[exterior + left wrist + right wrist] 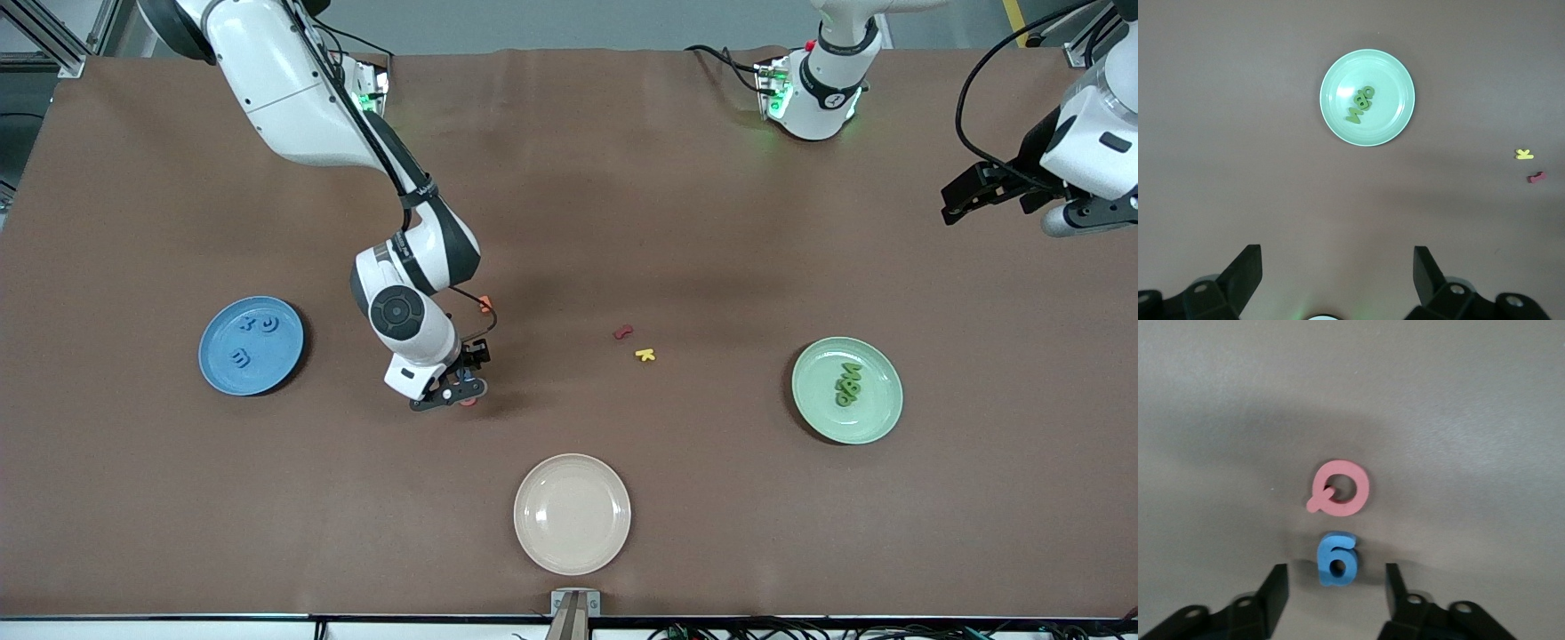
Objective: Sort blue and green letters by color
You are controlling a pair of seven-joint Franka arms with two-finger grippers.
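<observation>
The right gripper [458,391] is down at the counter [622,222], between the blue plate [252,345] and the middle of the counter. Its fingers [1275,590] stand partly spread on either side of a blue 6-shaped piece [1337,559] that lies flat on the counter; a gap shows on each side, so they are not yet pinching it. A pink Q-shaped letter [1339,487] lies just beside the blue piece, apart from it. An orange letter [484,304] shows farther from the front camera than this gripper, close by the right arm's wrist.

The blue plate sits toward the right arm's end of the counter and carries three blue letters [258,324], two side by side and one nearer to the front camera. The green plate [847,389] sits toward the left arm's end and holds three green letters [1360,103] touching in a row near its middle. A cream plate [573,513] stands nearest to the front camera, between the two coloured plates.

A dark red letter [623,332] and a yellow letter [645,355] lie near each other on the bare counter between the right gripper and the green plate, the yellow one nearer to the front camera.

The left gripper [1338,267] waits in the air at the left arm's end of the counter, looking down on the green plate, its fingers [1241,273] spread wide and holding nothing.
</observation>
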